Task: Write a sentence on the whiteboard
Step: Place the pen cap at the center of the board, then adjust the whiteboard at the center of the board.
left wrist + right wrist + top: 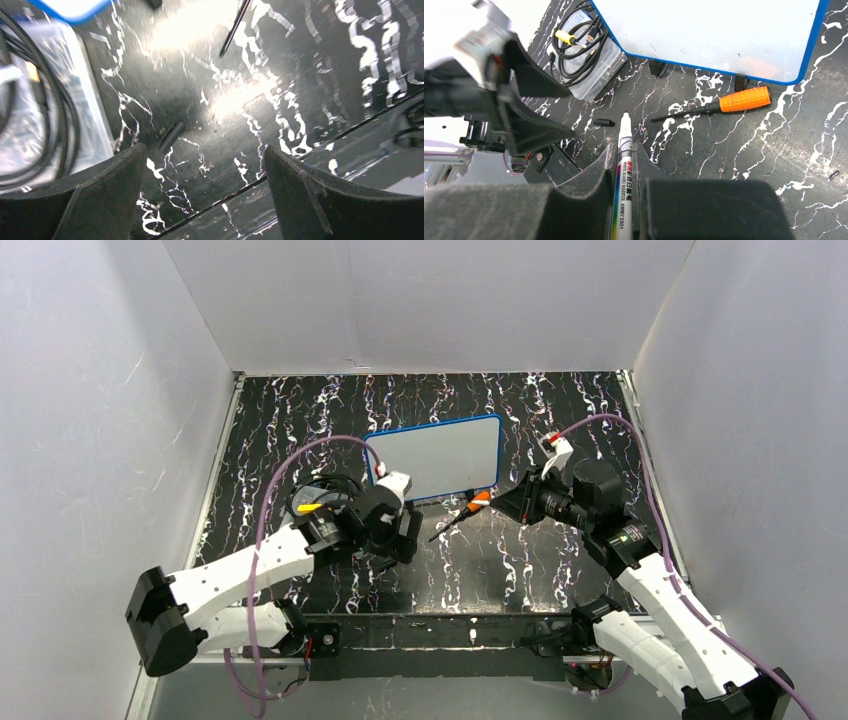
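The whiteboard (440, 455) is a white board with a blue rim at the middle back of the table, and its face is blank. It also shows in the right wrist view (724, 35), and one corner shows in the left wrist view (75, 10). No sentence is on it. My right gripper (624, 146) is shut on a white whiteboard marker (624, 165) with its tip bare, just in front of the board (505, 502). A small black cap (603, 122) lies on the table (171, 136). My left gripper (205, 148) is open and empty over the table, left of the screwdriver.
An orange-handled screwdriver (744, 99) lies in front of the board's near edge (478, 502); its shaft shows in the left wrist view (235, 27). A clear plastic tray with black cable (589, 45) stands left of the board (315, 495). White walls enclose the black marbled table (560, 420).
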Motion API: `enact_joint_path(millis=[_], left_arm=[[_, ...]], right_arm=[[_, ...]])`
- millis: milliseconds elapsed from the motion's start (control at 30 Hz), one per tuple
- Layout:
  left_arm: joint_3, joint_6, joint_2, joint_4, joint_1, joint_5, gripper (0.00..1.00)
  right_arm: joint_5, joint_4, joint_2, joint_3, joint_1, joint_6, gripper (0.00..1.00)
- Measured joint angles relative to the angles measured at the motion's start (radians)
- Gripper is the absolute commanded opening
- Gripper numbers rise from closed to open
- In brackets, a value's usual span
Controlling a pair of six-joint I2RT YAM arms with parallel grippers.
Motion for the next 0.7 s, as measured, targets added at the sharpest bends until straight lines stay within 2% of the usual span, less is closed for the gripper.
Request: enact_joint_path(millis=[133,333,567,700], left_arm=[[0.144,0.107,-0.052,-0.097,0.087,0.077,0.86],[0.266,0.256,-0.135,-0.183,0.329,0.259,0.86],[0.285,0.348,-0.109,-0.121,0.660,0.532,0.85],[0.285,0.414,-0.059,-0.047,0.779,0.695,0.84]], right_arm=[[-0.004,0.015,-0.001,-0.001,0.000,0.000,0.01],[-0.029,0.014,-0.018,-0.002,0.000,-0.002,0.01],[-0.025,0.038,-0.082,-0.002,0.001,-0.001,0.01],[-0.012,0.105,-0.053,-0.002,0.015,0.005,0.01]])
